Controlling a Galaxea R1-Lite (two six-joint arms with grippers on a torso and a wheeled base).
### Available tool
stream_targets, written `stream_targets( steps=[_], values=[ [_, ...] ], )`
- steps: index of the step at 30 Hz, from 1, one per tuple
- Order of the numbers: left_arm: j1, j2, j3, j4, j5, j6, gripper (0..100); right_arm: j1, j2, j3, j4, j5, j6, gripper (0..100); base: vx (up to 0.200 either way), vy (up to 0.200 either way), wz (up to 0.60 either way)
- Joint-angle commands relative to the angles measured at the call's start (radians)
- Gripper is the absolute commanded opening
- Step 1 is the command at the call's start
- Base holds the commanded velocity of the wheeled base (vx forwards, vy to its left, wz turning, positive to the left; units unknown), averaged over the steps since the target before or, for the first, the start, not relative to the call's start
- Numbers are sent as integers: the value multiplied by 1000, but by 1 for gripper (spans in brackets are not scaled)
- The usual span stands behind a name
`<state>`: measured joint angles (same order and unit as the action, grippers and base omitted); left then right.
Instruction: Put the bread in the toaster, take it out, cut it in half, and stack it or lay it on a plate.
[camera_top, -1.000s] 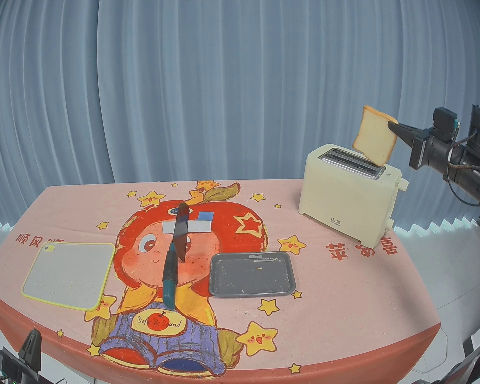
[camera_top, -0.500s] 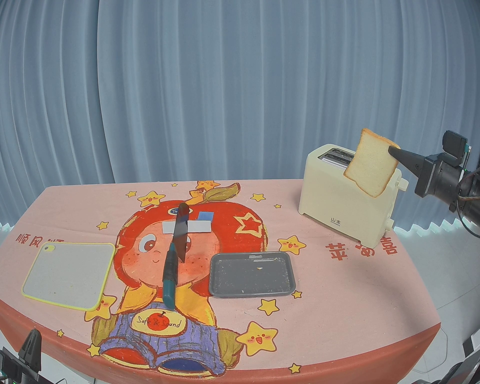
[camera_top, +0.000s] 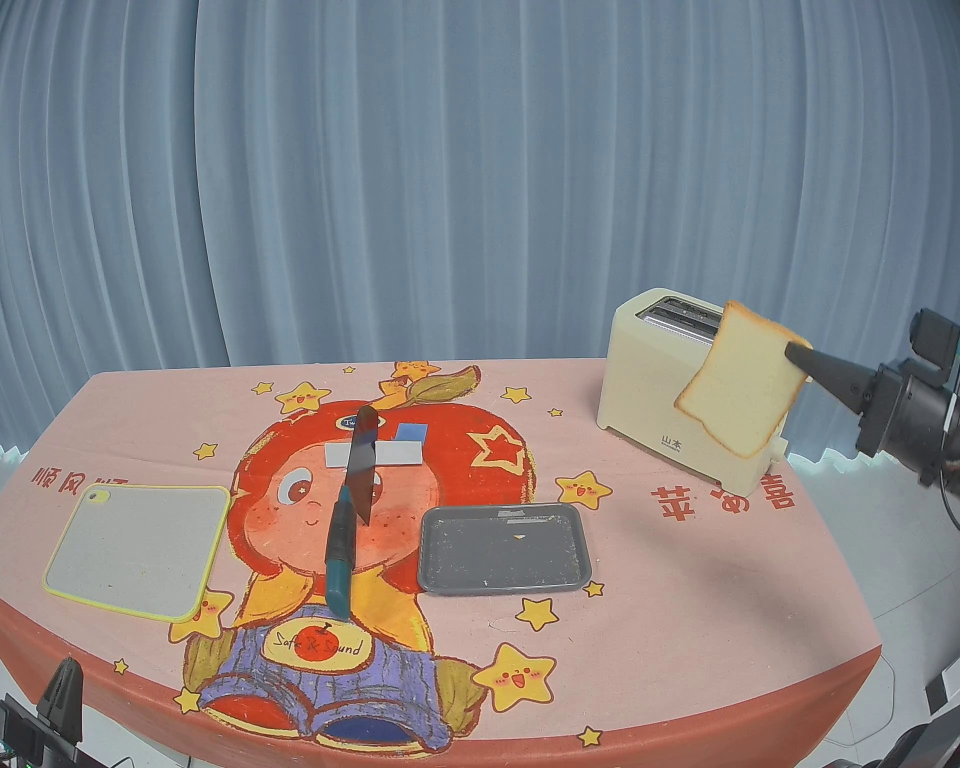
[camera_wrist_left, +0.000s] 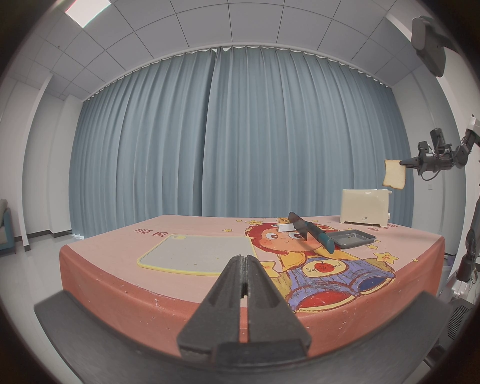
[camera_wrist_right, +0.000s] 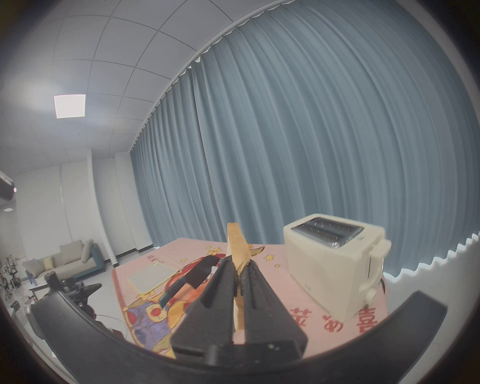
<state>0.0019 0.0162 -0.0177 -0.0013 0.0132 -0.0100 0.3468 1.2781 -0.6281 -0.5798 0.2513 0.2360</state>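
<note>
A slice of bread (camera_top: 742, 378) hangs in the air in front of the cream toaster (camera_top: 668, 402), pinched at its upper right corner by my right gripper (camera_top: 797, 352), which is shut on it. In the right wrist view the bread (camera_wrist_right: 237, 246) stands edge-on between the fingers (camera_wrist_right: 220, 285), with the toaster (camera_wrist_right: 336, 262) beyond. The grey plate (camera_top: 503, 548) lies mid-table, and the blue-handled knife (camera_top: 344, 520) rests to its left. The green-rimmed cutting board (camera_top: 138, 548) lies at the left. My left gripper (camera_wrist_left: 244, 300) is shut and holds nothing, just off the table's near-left edge.
A white strip and a small blue block (camera_top: 388, 448) lie behind the knife on the pink patterned tablecloth (camera_top: 690, 620). A blue curtain hangs behind the table. Open cloth lies right of the plate and in front of the toaster.
My right gripper has carried the bread down and toward the front, from above the toaster's slots to in front of its body. The left arm has stayed still.
</note>
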Motion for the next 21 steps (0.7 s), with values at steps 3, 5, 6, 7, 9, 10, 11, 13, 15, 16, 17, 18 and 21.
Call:
stream_targets(
  steps=[3,5,6,7,9,10,11,13,15,16,17,18,21],
  values=[
    [1,-16,18,0,-1,1,0,78,-105,87,1,10,0,0,0,0,0],
    [1,-16,18,0,1,1,0,84,-106,88,1,10,0,0,0,0,0],
    [0,-16,18,0,1,-1,0,93,-105,88,1,10,-1,0,0,0,0],
    [1,-16,18,0,1,-1,0,95,-106,93,1,6,-1,0,0,0,0],
    [1,-16,18,0,1,-1,0,100,-115,113,1,6,-6,0,0,0,0],
    [1,-16,18,0,1,-1,0,101,-121,120,1,6,-6,0,0,0,0],
    [1,-16,18,0,1,-1,0,101,-126,128,1,6,-4,0,0,0,0],
    [0,-16,18,0,1,-1,0,100,-128,134,1,6,-6,0,0,0,0],
    [0,-16,18,0,1,-1,0,101,-131,131,1,8,-7,0,0,0,0],
    [1,-16,18,0,1,-1,0,101,-131,130,1,8,-9,0,0,0,0],
    [1,-16,18,0,1,-1,0,103,-132,128,1,8,-20,0,0,0,0],
    [1,-16,18,0,-1,1,0,101,-132,130,1,6,-24,0,0,0,0],
    [1,-16,18,-2,1,1,0,103,-132,134,1,5,-37,0,0,0,0]
  ],
)
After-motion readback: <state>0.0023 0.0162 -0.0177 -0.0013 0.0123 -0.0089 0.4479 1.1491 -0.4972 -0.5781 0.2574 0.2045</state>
